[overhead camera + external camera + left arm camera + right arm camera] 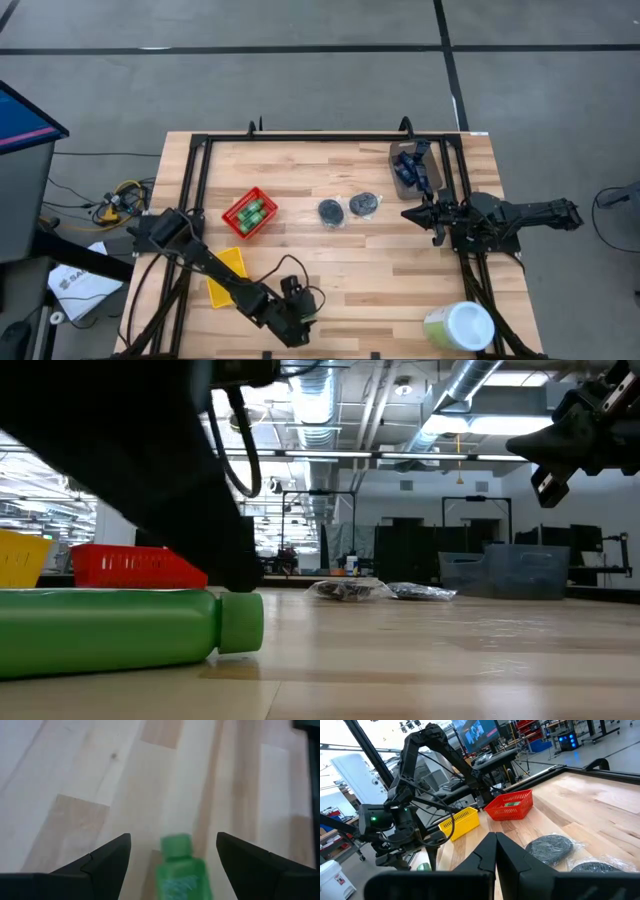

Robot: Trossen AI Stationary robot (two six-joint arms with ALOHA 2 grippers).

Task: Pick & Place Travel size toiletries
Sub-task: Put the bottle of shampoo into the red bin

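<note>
A bright green little bottle (180, 870) lies on its side on the wooden table near the front edge, and its cap (240, 622) shows in the low view. My left gripper (173, 837) is open and slants down over it, one finger on either side, touching nothing. In the high view my left gripper (295, 325) hides the bottle. Two more green bottles lie in the red bin (250, 213). Two dark discs (331, 212) (364, 205) lie mid-table. Blue tubes sit in the grey-brown bin (410, 170). My right gripper (410, 213) waits shut at the right, above the table.
A yellow bin (225, 275) stands beside my left arm. A large pale green-and-white tub (458, 327) lies at the near right corner. A black frame (300, 140) runs along the table's far and side edges. Bare wood lies between the discs and the front edge.
</note>
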